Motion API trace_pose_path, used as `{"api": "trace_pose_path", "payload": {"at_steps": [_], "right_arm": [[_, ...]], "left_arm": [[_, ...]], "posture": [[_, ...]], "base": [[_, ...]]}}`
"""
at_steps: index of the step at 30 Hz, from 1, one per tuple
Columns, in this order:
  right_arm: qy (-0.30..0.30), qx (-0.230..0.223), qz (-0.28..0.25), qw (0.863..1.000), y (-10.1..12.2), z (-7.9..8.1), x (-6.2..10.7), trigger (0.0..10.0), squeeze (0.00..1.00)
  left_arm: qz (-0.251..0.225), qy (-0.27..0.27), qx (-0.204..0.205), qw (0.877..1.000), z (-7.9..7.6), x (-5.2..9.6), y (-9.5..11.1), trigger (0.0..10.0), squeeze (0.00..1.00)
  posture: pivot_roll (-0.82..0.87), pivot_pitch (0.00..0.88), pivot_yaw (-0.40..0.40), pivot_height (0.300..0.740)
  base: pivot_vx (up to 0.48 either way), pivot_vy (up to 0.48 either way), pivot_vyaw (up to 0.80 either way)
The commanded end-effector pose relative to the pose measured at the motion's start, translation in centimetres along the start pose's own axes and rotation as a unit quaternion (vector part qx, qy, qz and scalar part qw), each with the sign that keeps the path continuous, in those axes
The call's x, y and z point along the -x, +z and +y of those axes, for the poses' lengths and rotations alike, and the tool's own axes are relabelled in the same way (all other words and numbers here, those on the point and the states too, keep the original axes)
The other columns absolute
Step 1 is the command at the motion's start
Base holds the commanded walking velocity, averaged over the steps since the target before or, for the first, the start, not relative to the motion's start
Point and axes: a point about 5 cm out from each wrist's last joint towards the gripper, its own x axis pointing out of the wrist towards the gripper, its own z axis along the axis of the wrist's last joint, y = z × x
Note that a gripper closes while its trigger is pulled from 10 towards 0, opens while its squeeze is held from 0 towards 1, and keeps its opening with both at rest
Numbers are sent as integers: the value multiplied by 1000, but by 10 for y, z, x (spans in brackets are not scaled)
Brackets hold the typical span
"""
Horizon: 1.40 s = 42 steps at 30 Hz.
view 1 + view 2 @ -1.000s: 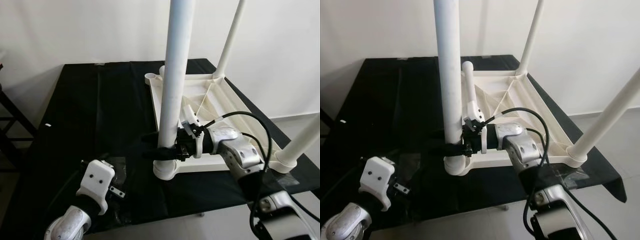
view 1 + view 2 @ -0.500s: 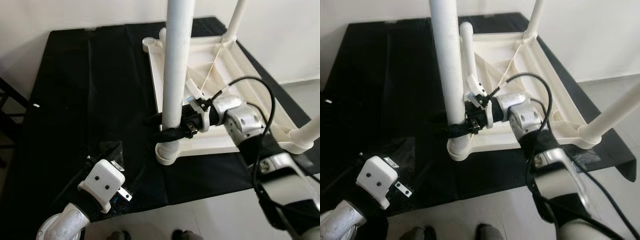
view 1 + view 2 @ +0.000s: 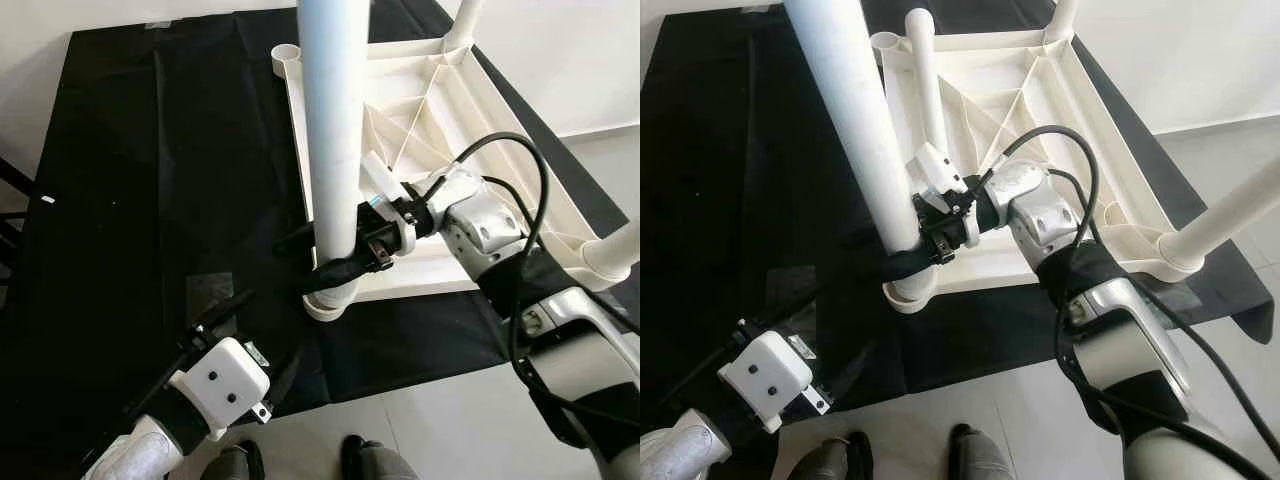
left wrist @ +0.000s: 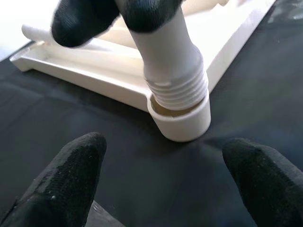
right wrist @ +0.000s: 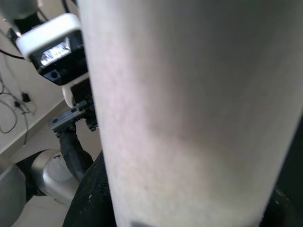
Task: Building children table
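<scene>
Low down, right pincer (image 3: 335, 262) clamps table leg (image 3: 332, 130); left pincer (image 3: 240, 330) splayed.

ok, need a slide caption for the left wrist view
Threaded white table leg part-seated in the corner socket of the upturned tabletop, open left end effector in front.

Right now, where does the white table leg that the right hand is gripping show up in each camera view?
Left eye view: table leg rises top centre, right hand around its lower end.
Right eye view: leg slants from upper left to the corner socket.
Left wrist view: threaded end in the socket, top centre.
Right wrist view: leg close up.
Shared landmark: the corner socket.
</scene>
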Motion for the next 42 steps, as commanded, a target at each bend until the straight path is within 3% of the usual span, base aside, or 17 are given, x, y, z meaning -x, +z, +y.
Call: {"api": "trace_pose_path", "payload": {"at_steps": [1, 16, 18, 24, 26, 31, 39, 41, 42], "right_arm": [[36, -46, 13, 998, -23, 10, -14, 10000, 0], [36, -83, -18, 996, -25, 10, -12, 10000, 0], [67, -83, 37, 994, -37, 24, -12, 10000, 0], [90, -70, 81, 990, -47, 34, -12, 10000, 0], [93, -42, 91, 991, -48, 35, -13, 10000, 0], [86, -35, 85, 992, -43, 32, -10, 10000, 0], [62, -79, 47, 994, -39, 29, -1, 10000, 0], [46, -108, -10, 993, -36, 29, 0, 10000, 0], [46, -108, -10, 993, -36, 29, 0, 10000, 0]], "left_arm": [[10, -16, -6, 1000, -5, 4, -2, 10000, 0], [24, 9, 24, 999, -7, 6, -7, 10000, 0], [25, 12, 30, 999, -7, 6, -8, 10000, 0], [25, 13, 32, 999, -7, 6, -9, 10000, 0], [26, 13, 35, 999, -7, 5, -10, 10000, 0], [26, 14, 36, 999, -7, 5, -10, 10000, 0], [24, 14, 39, 999, -9, 4, -11, 10000, 0], [24, 16, 40, 999, -9, 4, -12, 10000, 0], [24, 16, 40, 999, -9, 4, -12, 10000, 0]], "posture": [[-68, 349, -53, 740], [-73, 348, -74, 740], [-74, 348, -73, 740], [-73, 349, -72, 740], [-73, 346, -70, 740], [-77, 342, -71, 740], [-84, 331, -79, 740], [-83, 328, -82, 740], [-83, 328, -82, 740]], "base": [[0, 0, 0], [0, 0, 0], [0, 0, 0], [0, 0, 0], [0, 0, 0], [0, 0, 0], [0, 0, 0], [0, 0, 0], [0, 0, 0]]}}
